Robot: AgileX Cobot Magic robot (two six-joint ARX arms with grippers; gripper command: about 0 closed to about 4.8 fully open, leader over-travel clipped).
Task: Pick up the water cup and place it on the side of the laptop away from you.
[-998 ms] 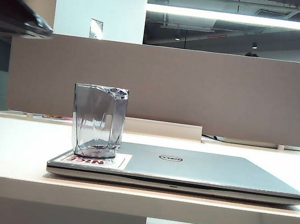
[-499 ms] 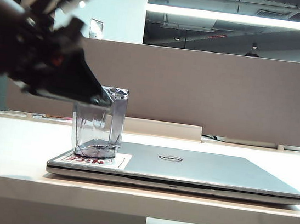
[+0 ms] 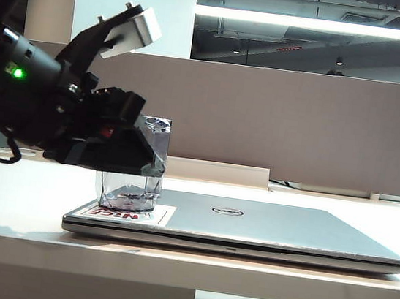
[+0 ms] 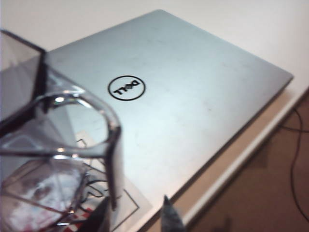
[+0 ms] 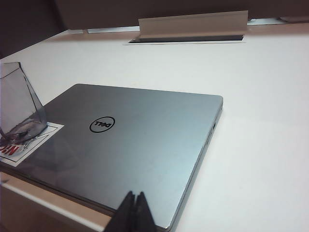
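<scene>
Water cup (image 3: pixel 130 190): clear, faintly grey-blue, upright on the laptop's lid, its base on the white-and-red sticker (image 3: pixel 128 215) at the lid's near left corner. Not yet lifted; it rests on the lid rather than beyond the laptop, so the task is at its opening step.

Laptop (image 3: pixel 263 228): thin, silver, closed, round logo (image 3: pixel 227 211) mid-lid; lies flat close to the desk's near edge, long side along that edge.

Left gripper (image 4: pixel 133 215): at the cup on the left side of the desk, reaching in from the left over the lid's near left corner. Jaws spread apart; the two dark fingertips (image 4: pixel 170 217) show low in the left wrist view, one just beside the cup's wall. Nothing grasped; whether a finger touches the glass cannot be told. Judged: spread so the cup's wall can pass between the fingers before closing.

Right gripper (image 5: pixel 134 212): hovers near the laptop's right front corner, fingertips pressed together, empty, well apart from the cup. Judged: parked, leaving the job to the left arm.

Desk (image 3: pixel 17 192): white; bare strip behind the laptop, toward the far edge, is the likely destination.

Partition panel (image 3: pixel 299 126): grey, along the far edge.
</scene>
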